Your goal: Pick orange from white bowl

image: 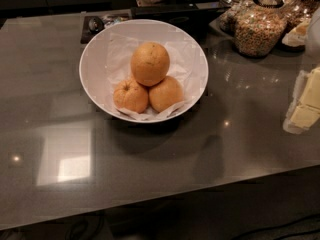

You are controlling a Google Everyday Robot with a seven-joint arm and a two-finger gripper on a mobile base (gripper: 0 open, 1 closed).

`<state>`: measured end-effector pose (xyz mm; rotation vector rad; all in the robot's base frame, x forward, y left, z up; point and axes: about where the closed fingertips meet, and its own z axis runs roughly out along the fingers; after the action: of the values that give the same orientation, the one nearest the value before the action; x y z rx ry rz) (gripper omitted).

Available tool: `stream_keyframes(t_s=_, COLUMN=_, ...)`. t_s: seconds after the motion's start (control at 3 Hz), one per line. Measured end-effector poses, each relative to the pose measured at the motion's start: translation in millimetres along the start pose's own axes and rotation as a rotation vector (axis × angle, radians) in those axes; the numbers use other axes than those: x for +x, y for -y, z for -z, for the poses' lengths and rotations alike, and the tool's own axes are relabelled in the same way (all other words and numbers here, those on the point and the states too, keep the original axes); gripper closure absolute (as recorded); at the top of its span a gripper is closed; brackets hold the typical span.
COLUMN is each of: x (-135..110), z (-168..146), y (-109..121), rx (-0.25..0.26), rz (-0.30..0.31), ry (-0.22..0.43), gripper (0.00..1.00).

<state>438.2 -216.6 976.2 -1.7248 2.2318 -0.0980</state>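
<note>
The orange (150, 63) is sitting propped on two smaller oranges (131, 96), while the claw (306, 104) is hanging at 3 o'clock, grip unreadable.

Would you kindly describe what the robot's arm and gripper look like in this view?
Very little shows. The gripper sits at the right edge of the view, cut off by the frame. It appears as pale cream-yellow, blocky segments with a whitish, translucent-looking outline around them. No cables, markings or labels can be made out on it, and whatever lies behind it is outside the frame.
</note>
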Motion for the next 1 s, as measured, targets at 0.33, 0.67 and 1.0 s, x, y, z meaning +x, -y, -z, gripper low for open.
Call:
stream_keyframes(t_s=0.33, x=-1.3, z=0.5, y=0.8, rx=0.002, rz=0.001, ry=0.003, gripper=0.00)
stream_keyframes(t_s=0.67, x=-15.1, z=-7.4, y=7.0, rx=-0.050, rz=0.027, ry=0.022, gripper=0.00)
stream_keyframes(t_s=1.0, x=-23.4, z=-17.7, y=11.2, rx=-0.090, rz=0.064, ry=0.001, gripper=0.00)
